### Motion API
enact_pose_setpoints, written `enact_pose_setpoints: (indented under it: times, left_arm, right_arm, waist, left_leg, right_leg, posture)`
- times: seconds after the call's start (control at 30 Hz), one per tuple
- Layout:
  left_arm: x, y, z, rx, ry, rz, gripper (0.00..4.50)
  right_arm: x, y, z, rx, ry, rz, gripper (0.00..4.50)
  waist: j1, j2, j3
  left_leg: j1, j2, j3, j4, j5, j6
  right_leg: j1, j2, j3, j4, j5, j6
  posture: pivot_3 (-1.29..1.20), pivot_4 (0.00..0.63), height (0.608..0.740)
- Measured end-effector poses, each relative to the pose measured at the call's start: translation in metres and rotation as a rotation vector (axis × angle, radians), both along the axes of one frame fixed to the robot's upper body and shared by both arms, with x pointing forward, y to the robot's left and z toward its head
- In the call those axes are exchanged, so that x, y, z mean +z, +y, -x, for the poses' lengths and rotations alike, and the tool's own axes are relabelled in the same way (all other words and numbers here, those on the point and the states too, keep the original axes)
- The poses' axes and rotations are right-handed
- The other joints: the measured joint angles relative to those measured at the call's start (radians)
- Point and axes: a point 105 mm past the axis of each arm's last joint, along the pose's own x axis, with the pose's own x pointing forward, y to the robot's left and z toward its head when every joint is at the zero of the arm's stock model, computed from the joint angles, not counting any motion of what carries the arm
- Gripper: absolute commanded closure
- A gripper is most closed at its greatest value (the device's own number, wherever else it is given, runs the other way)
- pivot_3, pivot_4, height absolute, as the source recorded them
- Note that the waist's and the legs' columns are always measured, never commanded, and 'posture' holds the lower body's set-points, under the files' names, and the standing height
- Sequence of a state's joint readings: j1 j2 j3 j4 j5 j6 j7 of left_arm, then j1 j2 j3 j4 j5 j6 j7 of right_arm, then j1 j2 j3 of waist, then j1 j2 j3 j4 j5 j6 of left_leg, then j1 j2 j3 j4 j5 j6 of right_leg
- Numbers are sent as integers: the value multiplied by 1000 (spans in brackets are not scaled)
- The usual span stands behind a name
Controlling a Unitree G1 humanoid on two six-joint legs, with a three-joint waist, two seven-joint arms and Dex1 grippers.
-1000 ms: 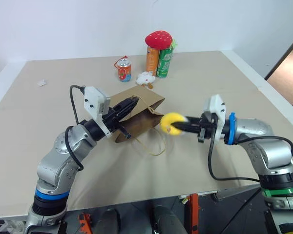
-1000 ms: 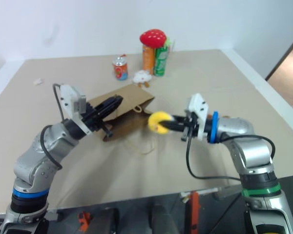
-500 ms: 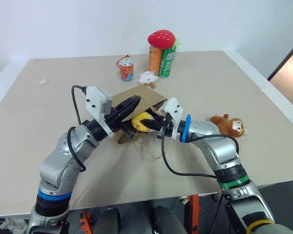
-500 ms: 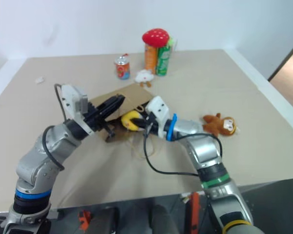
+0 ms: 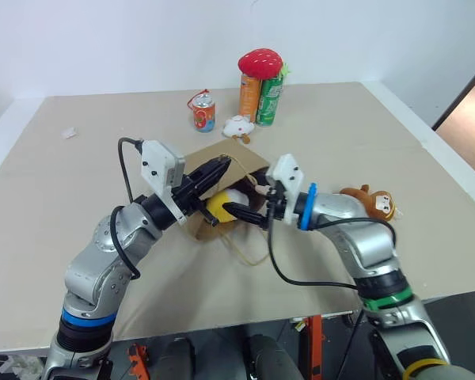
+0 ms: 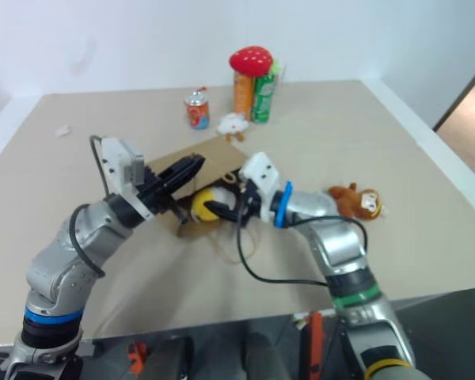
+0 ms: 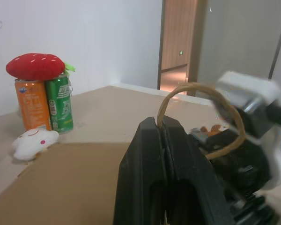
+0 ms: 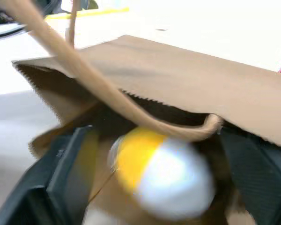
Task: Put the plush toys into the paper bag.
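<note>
Tan table (image 5: 79,237). Brown paper bag (image 5: 241,162) at frame centre, mouth held up by left gripper (image 5: 220,168), fingers pinched on a cord handle (image 7: 196,101). Right gripper (image 5: 236,211) spread wide at the bag mouth. Egg plush (image 5: 221,204) sits in the mouth between its fingers. Monkey plush (image 5: 374,201) on the table, right of centre. Cans (image 5: 259,96) top centre.

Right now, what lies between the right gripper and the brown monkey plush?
Nothing but the right arm's own wrist and forearm over bare table. The head views show the right gripper at the paper bag, monkey plush behind the arm.
</note>
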State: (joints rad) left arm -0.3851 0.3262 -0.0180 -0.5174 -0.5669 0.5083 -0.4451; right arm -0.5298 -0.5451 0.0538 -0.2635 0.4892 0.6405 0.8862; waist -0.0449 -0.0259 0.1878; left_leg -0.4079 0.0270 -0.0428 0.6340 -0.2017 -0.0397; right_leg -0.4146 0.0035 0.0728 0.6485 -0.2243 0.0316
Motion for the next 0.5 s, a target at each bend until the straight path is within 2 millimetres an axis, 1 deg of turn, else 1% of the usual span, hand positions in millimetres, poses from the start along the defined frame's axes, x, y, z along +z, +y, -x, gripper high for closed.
enact_pose_setpoints:
  times: [0.07, 0.1, 0.13, 0.17, 0.2, 0.23, 0.27, 0.33, 0.37, 0.4, 0.47, 0.5]
  left_arm:
    - [0, 1, -1, 3, 2, 0, 4500]
    - [-1, 1, -1, 2, 3, 0, 4500]
    - [-1, 1, -1, 2, 5, 0, 4500]
    - [-1, 1, -1, 2, 5, 0, 4500]
    - [-1, 2, -1, 3, 5, 0, 4500]
    - [-1, 2, -1, 2, 5, 0, 4500]
    - [-1, 2, -1, 1, 5, 0, 4500]
    - [-1, 1, -1, -1, 5, 1, 4500]
    - [-1, 1, -1, -2, 5, 1, 4500]
    - [-1, 1, -1, -3, 6, 3, 4500]
    - [-1, 0, -1, -7, 7, 5, 4500]
    - [-1, -1, 0, -12, 7, 5, 4500]
  right_arm:
    - [7, -11, 1, -17, 16, -20, 107]
    - [14, -27, -3, -72, 26, -37, 107]
    - [18, -50, -13, -177, 19, -41, 107]
    - [19, -61, -18, -228, 18, -42, 107]
    - [17, -91, -33, -397, 8, -25, 107]
    - [13, -109, -41, -501, 0, -5, 107]
    - [7, -129, -47, -607, -6, 18, 107]
    - [-12, -178, -56, -907, -13, 71, 107]
    - [-14, -184, -56, -946, -17, 73, 107]
    - [-27, -205, -56, -1082, -2, 72, 107]
    - [-33, -208, -57, -1124, 9, 57, 107]
    - [-40, -210, -58, -1147, 23, 48, 107]
  waist:
    - [0, 0, 0]
    - [0, 0, 0]
    - [0, 0, 0]
    - [0, 0, 0]
    - [0, 0, 0]
    - [0, 0, 0]
    - [0, 0, 0]
    - [-1, 0, 0]
    - [-1, 0, 0]
    - [-3, 0, 0]
    - [-4, 0, 0]
    - [-4, 0, 0]
  left_leg:
    - [0, 0, 0, 0, 0, 0]
    - [0, 0, 0, 0, 0, 0]
    - [0, 0, 0, 0, 0, 0]
    - [0, 0, 1, 0, 0, 0]
    - [0, 0, 1, 0, 0, 0]
    - [0, -1, 1, 0, 0, 0]
    - [0, -1, 2, 0, 0, 0]
    - [0, 0, 5, -1, 0, 0]
    - [0, 0, 5, -1, 0, 1]
    - [0, 0, 7, -1, 0, 1]
    - [1, 0, 9, -1, 0, 1]
    - [1, 0, 9, 0, 0, 1]
  right_leg:
    - [0, 0, 0, 0, 0, 0]
    - [0, 0, 0, 0, 0, 0]
    - [0, 0, 0, 0, 0, 0]
    - [0, 0, 0, 0, 0, 0]
    - [0, 0, 0, 0, 0, 0]
    - [0, -1, 1, 0, 0, 0]
    - [0, -1, 1, 0, 0, 0]
    - [-2, 0, 4, 0, 0, 0]
    - [-2, 0, 4, 0, 0, 0]
    - [-3, 1, 6, 1, 0, 0]
    - [-3, 1, 8, 1, 1, 1]
    - [-2, 1, 8, 1, 1, 2]
  posture:
    - [0, 150, 740]
    - [0, 150, 740]
    - [0, 150, 740]
    - [0, 150, 740]
    - [0, 150, 740]
    - [0, 150, 740]
    - [0, 150, 740]
    - [0, 150, 740]
    - [0, 150, 740]
    - [0, 150, 740]
    - [0, 150, 740]
    - [0, 150, 740]
